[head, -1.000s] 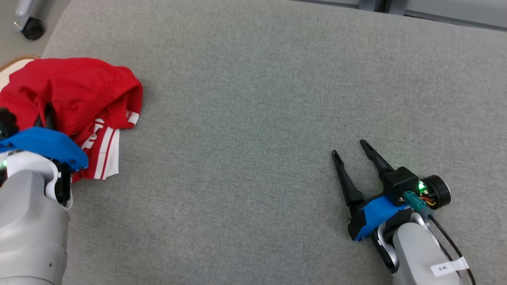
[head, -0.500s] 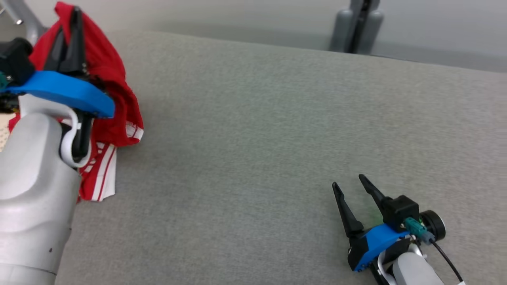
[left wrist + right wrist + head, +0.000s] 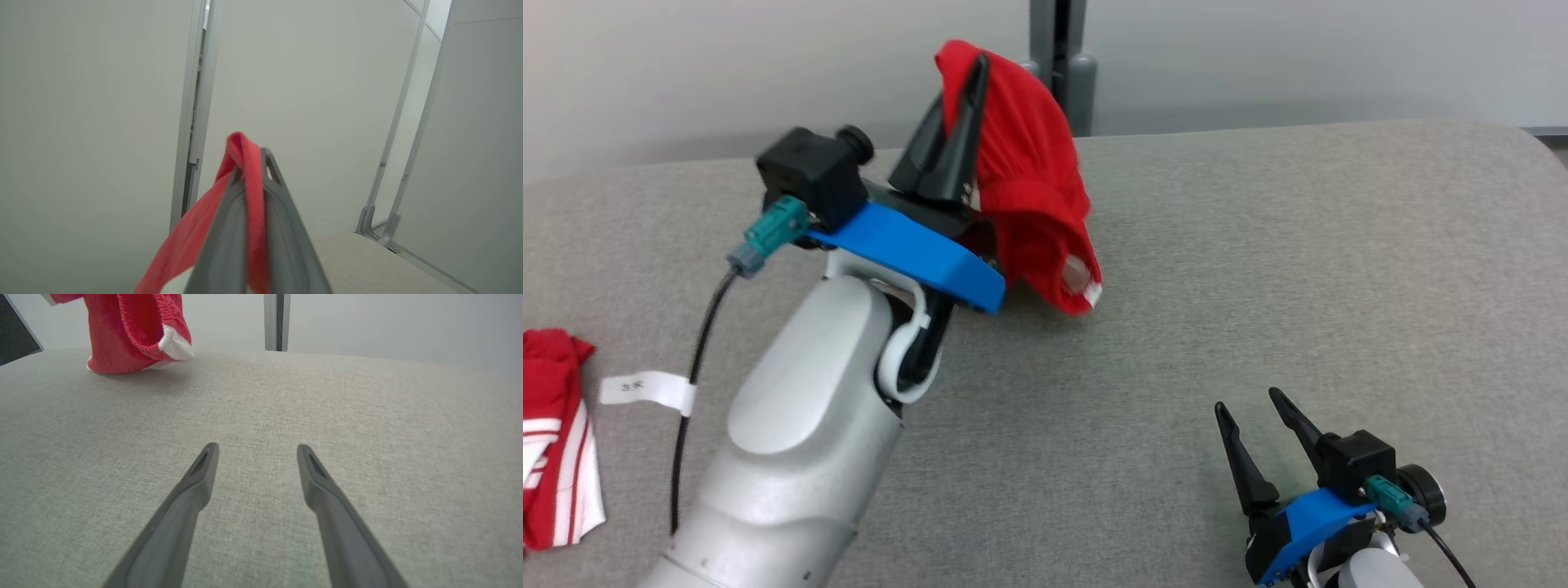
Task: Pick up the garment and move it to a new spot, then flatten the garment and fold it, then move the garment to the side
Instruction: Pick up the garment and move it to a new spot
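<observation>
**A:** What's nearest us?

**B:** The right gripper (image 3: 1247,400), low over the grey fabric tabletop (image 3: 1339,261). Its fingers are spread apart and hold nothing. At the near left edge lies a red and white striped cloth (image 3: 556,457), well apart from the action.

**A:** And the other arm?

**B:** The left gripper (image 3: 978,65) is raised over mid-table, its fingers pressed together on a ridge of the red garment (image 3: 1033,171). The cloth hangs bunched from that pinch, with the white-trimmed hem drooping. In the right wrist view its lowest fold seems to touch the tabletop.

**A:** So this is the carrying step. How do we do it well?

**B:** I'd hold the pinch firm and lift enough that the hem doesn't drag. Then set it down in the open middle, short of the upright post (image 3: 1062,57) behind the far edge. Lower it hem-first so it lays out rather than heaps. That should leave the right gripper an edge to take for flattening.
</observation>
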You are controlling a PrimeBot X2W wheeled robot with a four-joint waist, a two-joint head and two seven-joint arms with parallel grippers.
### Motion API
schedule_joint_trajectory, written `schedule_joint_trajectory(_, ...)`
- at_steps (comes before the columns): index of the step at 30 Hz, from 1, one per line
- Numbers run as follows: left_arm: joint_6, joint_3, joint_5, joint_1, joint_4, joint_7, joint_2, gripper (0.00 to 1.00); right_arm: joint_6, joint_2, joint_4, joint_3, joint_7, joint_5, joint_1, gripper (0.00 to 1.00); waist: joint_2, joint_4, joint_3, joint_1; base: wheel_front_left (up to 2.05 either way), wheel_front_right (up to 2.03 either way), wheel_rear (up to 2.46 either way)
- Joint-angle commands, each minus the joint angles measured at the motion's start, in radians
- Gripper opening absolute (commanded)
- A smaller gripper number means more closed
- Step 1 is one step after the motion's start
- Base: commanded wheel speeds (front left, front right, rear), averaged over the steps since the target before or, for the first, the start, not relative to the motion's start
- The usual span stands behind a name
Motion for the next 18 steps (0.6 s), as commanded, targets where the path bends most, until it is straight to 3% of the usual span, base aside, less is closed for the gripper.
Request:
schedule_joint_trajectory(1,0.001,-0.002,0.001,0.030,0.007,-0.005,-0.021,0.00,0.000,-0.003,-0.009,-0.002,0.000,0.007,0.013,1.00,-0.0001,-0.049,-0.028,0.0000,0.00,0.00,0.00)
schedule_joint_trajectory(4,0.007,-0.015,0.022,0.079,0.036,-0.006,-0.056,0.00,0.000,-0.003,-0.013,-0.005,0.000,0.013,0.022,1.00,-0.0001,-0.076,-0.026,0.0000,0.00,0.00,0.00)
schedule_joint_trajectory(5,0.012,-0.020,0.036,0.096,0.046,-0.006,-0.062,0.24,0.000,-0.003,-0.014,-0.006,0.000,0.014,0.023,1.00,-0.0001,-0.080,-0.024,0.0000,0.00,0.00,0.00)
schedule_joint_trajectory(6,0.016,-0.020,0.041,0.118,0.060,-0.006,-0.070,0.75,0.000,-0.003,-0.016,-0.007,0.000,0.015,0.024,1.00,-0.0001,-0.083,-0.023,0.0000,0.00,0.00,0.00)
schedule_joint_trajectory(7,0.016,-0.018,0.053,0.138,0.075,-0.006,-0.075,1.00,0.000,-0.002,-0.018,-0.009,0.000,0.017,0.025,1.00,-0.0001,-0.085,-0.023,0.0000,0.00,0.00,0.00)
schedule_joint_trajectory(12,0.026,0.031,0.124,0.235,0.091,-0.006,-0.079,1.00,0.000,-0.003,-0.031,-0.025,0.000,0.023,0.038,1.00,-0.0001,-0.068,-0.025,0.0000,0.00,0.00,0.00)
schedule_joint_trajectory(18,0.059,0.194,0.231,0.387,0.017,-0.006,-0.054,1.00,0.000,-0.003,-0.065,-0.042,0.000,0.032,0.046,1.00,-0.0001,-0.031,-0.050,0.0000,0.00,0.00,0.00)
